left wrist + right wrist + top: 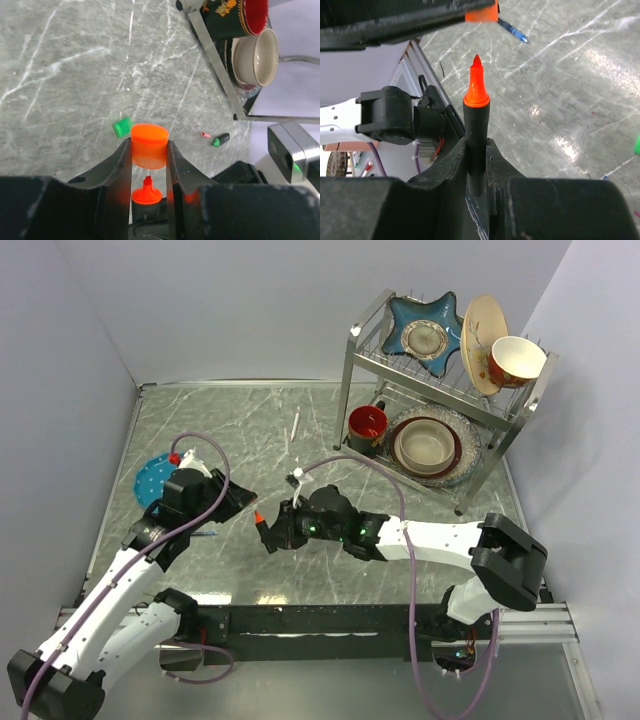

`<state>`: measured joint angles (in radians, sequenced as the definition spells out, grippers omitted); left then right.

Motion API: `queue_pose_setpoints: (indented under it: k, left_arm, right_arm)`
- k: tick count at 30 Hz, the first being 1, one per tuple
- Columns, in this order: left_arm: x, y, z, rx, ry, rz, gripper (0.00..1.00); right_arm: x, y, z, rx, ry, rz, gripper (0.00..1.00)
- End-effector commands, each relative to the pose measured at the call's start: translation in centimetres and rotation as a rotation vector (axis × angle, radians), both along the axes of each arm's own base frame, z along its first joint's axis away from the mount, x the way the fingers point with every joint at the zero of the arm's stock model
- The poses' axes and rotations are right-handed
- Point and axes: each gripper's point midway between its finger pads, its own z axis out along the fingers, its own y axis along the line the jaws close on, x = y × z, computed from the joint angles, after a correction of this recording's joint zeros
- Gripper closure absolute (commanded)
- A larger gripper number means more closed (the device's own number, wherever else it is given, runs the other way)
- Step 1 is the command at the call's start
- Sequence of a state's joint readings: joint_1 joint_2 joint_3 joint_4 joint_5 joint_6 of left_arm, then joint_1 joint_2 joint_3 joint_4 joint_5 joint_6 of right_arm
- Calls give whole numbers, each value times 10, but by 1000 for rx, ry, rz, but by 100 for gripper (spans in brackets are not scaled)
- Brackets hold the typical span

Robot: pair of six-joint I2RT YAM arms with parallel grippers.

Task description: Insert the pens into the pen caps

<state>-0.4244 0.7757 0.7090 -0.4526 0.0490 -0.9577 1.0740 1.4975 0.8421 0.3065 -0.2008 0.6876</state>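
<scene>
My left gripper (148, 150) is shut on the orange cap (149, 144), open end facing the marker. My right gripper (476, 145) is shut on the black orange-tipped marker (476, 107), tip pointing at the cap (481, 12) with a small gap between them. In the top view the two grippers (240, 505) (276, 530) meet at the table's middle, the orange tip (258, 517) between them. A green cap (122, 127), a pink cap (205, 134) and the green-tipped marker (220, 140) lie on the table. The blue pen (512, 30) lies beyond the cap. The white pen (295, 427) lies further back.
A metal dish rack (356, 360) stands at the back right with plates, bowls and a red-lined mug (367, 427). A blue plate (155, 478) lies at the left, partly under my left arm. Grey walls enclose the table.
</scene>
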Motion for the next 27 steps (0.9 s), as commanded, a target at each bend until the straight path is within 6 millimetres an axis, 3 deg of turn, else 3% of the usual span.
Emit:
queue_pose_setpoints:
  k: [1, 20, 27]
  left_arm:
    - [-5, -6, 11, -25, -39, -42, 99]
    - [-22, -1, 2, -9, -1, -64, 99]
    - [-35, -10, 3, -48, 23, -125, 94]
  right_arm:
    - [5, 16, 26, 70, -41, 5, 100]
    - [20, 23, 47, 85, -94, -38, 100]
    - [38, 25, 56, 69, -153, -102, 100]
